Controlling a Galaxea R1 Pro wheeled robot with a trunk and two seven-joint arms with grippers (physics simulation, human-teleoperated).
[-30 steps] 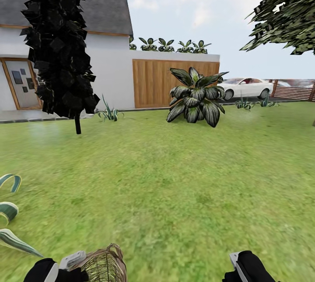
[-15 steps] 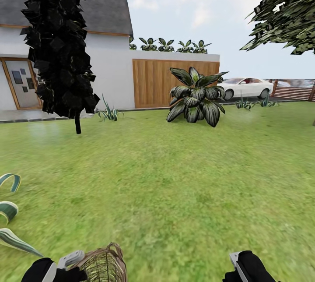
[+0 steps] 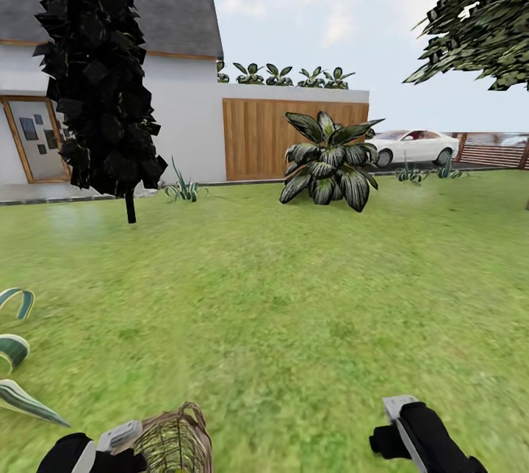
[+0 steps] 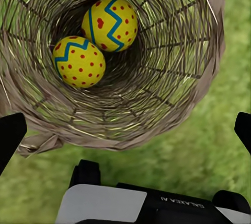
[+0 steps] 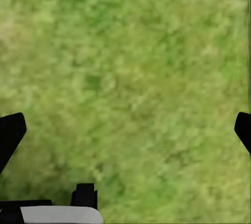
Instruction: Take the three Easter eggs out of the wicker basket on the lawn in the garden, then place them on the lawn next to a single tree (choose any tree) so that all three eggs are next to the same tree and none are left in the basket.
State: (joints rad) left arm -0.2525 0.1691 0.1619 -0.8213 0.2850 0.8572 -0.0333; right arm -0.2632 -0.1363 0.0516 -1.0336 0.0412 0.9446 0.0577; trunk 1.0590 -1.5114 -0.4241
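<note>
A grassy garden seen from the robot's head. The lawn (image 3: 294,297) stretches ahead to a white house (image 3: 184,120) with a wooden slat fence (image 3: 294,136). One dark columnar tree (image 3: 99,69) stands left of centre, one large striped leafy plant (image 3: 330,161) stands before the fence, and one white car (image 3: 411,146) sits far off at the right. Part of a leafy tree crown (image 3: 481,17) shows at the top right.

At the bottom edge, the left end effector (image 3: 110,443) sits just beside the wicker basket (image 3: 176,443). The left wrist view looks into the wicker basket (image 4: 172,78), where two Easter eggs are visible: one egg (image 4: 110,24) and a second egg (image 4: 79,61), touching each other at the bottom. The left end effector's (image 4: 125,130) fingertips (image 4: 10,132) are spread wide, one to either side of the basket, pinching nothing.

The right end effector (image 3: 400,421) hangs over bare grass (image 5: 130,78); its fingertips (image 5: 10,130) are likewise spread wide, holding nothing.
</note>
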